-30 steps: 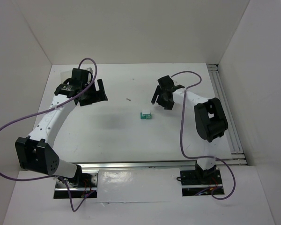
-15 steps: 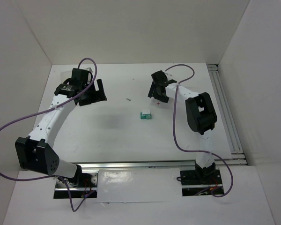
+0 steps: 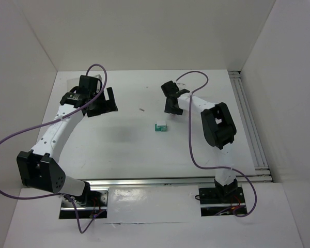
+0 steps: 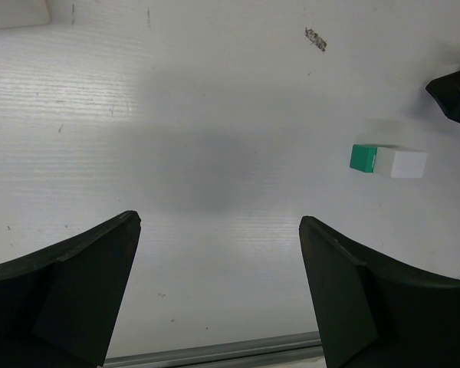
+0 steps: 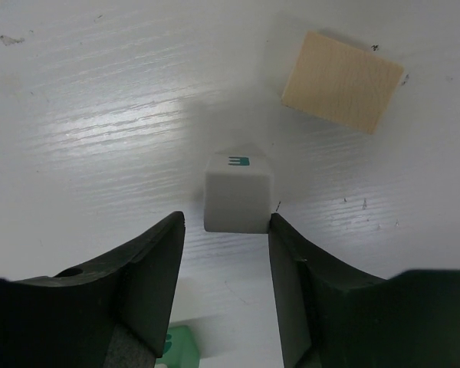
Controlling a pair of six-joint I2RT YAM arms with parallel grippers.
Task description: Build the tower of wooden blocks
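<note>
A small white cube with a teal mark on its far face sits on the table between the tips of my right gripper. The right finger touches the cube, while a narrow gap still shows on the left side. Beyond it lies a tan wooden block. The teal-green block, with a white part adjoining it, rests mid-table and also appears below the jaws as a green block. In the top view my right gripper hides the white cube. My left gripper hangs open over bare table, far left of the green block.
A translucent white tray lies at the back left behind the left arm, its corner the tray in the left wrist view. A small dark speck lies on the table. An aluminium rail runs along the right edge.
My right arm has swung left and toward the back, and its jaws have narrowed around the white cube. The left arm has not moved.
</note>
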